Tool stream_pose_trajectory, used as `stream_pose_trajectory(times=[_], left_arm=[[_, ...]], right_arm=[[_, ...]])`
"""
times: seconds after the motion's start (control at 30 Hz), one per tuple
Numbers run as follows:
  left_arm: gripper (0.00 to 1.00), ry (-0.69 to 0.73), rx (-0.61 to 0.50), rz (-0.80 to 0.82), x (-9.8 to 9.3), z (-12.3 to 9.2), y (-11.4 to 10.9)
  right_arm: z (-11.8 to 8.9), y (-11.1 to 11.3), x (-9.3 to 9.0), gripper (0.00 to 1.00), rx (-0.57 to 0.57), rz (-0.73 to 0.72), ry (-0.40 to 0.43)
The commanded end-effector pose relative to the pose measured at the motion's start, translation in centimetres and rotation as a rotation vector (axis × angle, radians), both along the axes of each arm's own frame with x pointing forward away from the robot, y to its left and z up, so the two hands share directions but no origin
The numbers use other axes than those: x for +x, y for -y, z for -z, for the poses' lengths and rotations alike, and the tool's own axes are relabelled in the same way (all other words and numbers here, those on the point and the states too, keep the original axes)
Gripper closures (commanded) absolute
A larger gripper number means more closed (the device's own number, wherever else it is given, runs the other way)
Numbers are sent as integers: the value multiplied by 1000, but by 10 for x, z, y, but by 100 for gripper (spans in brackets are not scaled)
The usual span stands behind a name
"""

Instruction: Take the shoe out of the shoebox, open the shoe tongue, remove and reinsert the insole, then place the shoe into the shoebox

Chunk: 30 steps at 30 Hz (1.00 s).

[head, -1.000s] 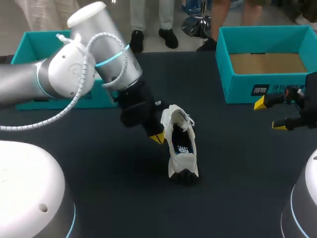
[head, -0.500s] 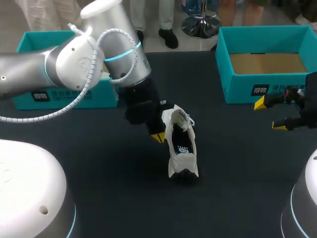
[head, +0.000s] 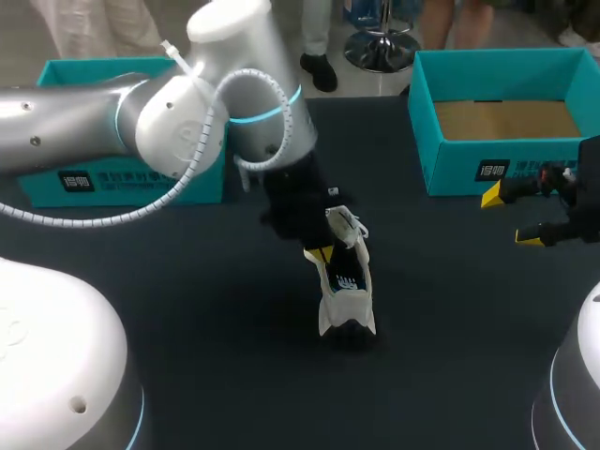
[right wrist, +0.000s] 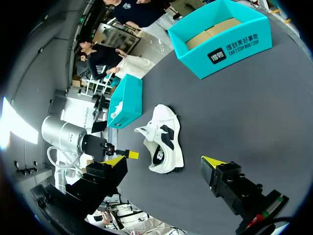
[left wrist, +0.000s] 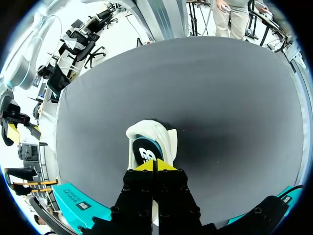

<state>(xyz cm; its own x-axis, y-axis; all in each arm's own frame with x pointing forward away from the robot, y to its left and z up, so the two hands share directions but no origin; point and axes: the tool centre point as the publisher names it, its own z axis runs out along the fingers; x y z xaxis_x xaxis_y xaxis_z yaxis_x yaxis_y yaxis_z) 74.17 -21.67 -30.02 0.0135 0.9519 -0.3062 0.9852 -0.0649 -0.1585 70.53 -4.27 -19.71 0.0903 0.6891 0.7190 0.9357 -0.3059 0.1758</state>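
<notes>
The left end effector (head: 320, 254) is clenched. Its two yellow tips press together with no gap visible in the left wrist view, and nothing can be made out pinched between them. It sits right at the upper opening of the white and black fabric sneaker (head: 345, 292), which stands on its sole directly under and ahead of those tips on the dark table (head: 187, 356). Just ahead of the closed fingers, the dark insole with a white mark (left wrist: 146, 153) shows inside the sneaker's opening.

The right end effector (head: 511, 217) is released, its yellow tips spread wide and holding nothing. It hangs above the table, well apart from the sneaker. Just beside it is the near wall of the open teal cardboard shoebox with a brown floor (head: 469, 167); that box holds no shoe.

A second teal cardboard box (head: 122, 178) stands behind the left arm, on the far side of it from the left end effector, and apart from the sneaker.
</notes>
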Motion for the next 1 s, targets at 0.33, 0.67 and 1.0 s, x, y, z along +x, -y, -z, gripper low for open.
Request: stream_pose_trajectory(times=[0.33,0.67,1.0], left_arm=[[100,42,61,9,24,53,40],[100,44,92,28,27,60,39],[100,45,105,61,17,64,34]], right_arm=[[0,0,-1,0,-2,2,-1],[0,0,-1,0,-2,2,-1],[0,0,-1,0,-2,2,-1]])
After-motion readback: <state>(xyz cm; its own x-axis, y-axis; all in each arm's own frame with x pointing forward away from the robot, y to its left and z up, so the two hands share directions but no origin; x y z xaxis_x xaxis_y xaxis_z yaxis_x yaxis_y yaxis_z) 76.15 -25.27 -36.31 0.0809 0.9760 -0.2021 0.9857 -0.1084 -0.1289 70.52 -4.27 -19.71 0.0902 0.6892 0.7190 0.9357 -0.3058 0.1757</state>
